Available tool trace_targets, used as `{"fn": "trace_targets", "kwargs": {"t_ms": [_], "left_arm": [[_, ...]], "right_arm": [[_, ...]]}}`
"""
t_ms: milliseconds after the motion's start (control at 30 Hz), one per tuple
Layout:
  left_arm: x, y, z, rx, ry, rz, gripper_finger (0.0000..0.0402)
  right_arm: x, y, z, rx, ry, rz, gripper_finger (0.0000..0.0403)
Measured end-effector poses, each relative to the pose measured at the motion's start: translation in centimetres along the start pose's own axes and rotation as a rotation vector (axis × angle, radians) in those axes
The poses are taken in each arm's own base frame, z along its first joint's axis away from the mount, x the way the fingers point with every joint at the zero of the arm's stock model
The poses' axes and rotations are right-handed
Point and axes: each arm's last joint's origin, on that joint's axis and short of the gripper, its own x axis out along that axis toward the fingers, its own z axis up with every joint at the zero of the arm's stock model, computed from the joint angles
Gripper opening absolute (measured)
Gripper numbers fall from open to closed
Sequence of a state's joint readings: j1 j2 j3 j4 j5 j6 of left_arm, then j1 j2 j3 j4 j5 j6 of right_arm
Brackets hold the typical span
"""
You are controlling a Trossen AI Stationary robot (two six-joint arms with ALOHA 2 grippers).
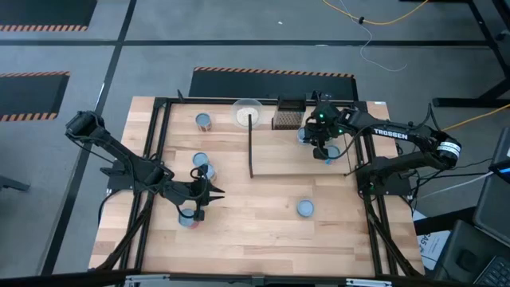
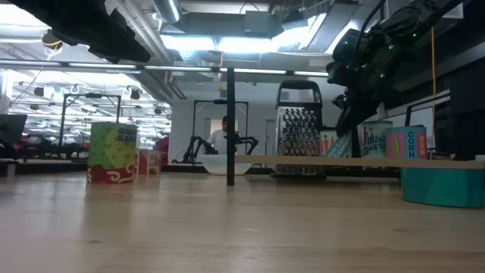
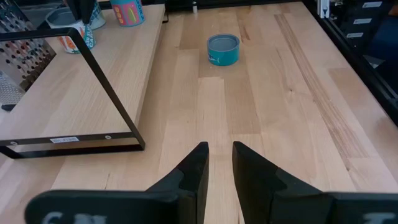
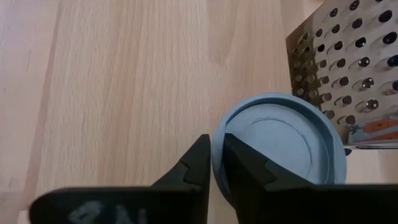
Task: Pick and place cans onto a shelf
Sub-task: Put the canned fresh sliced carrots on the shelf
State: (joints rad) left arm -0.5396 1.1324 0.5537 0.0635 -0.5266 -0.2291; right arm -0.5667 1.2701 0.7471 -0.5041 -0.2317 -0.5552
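The right gripper (image 4: 214,165) hangs over the shelf (image 1: 287,151) near its back corner, just beside the grater (image 4: 348,74), with its jaws almost pressed together and the rim of a can between them. The can (image 4: 280,146) stands directly below it, lid up, next to the grater; the fingertips straddle the can's rim, one outside the wall and one inside it. The likely risk is that a sideways move from here would drag on the rim, tipping the can or pushing it against the grater. The jaws are already down astride the can's rim. A second can (image 1: 329,151) stands close by on the shelf and could be bumped.

The left gripper (image 1: 209,191) waits over the tabletop (image 1: 263,231) at the front left, jaws narrowly apart and empty. A teal can (image 3: 222,49) lies well ahead of it on bare wood.
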Motion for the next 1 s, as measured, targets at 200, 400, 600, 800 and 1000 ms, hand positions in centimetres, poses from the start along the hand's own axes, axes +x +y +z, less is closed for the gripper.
{"fn": "trace_targets", "kwargs": {"t_ms": [200,400,600,800,1000], "left_arm": [[0.0,0.0,0.0,0.0,0.0,0.0,0.0066],[0.0,0.0,0.0,0.0,0.0,0.0,0.0066],[0.0,0.0,0.0,0.0,0.0,0.0,0.0066],[0.0,0.0,0.0,0.0,0.0,0.0,0.0066],[0.0,0.0,0.0,0.0,0.0,0.0,0.0066]], "right_arm": [[0.02,0.0,-0.01,0.0,0.001,-0.001,0.0053],[0.03,0.0,-0.03,0.0,0.002,-0.001,0.0054],[0.04,0.0,-0.03,0.034,0.002,-0.001,0.0054],[0.06,-0.04,0.01,0.051,-0.004,-0.006,0.0054],[0.11,-0.17,0.18,0.047,-0.02,-0.022,0.0054]]}}
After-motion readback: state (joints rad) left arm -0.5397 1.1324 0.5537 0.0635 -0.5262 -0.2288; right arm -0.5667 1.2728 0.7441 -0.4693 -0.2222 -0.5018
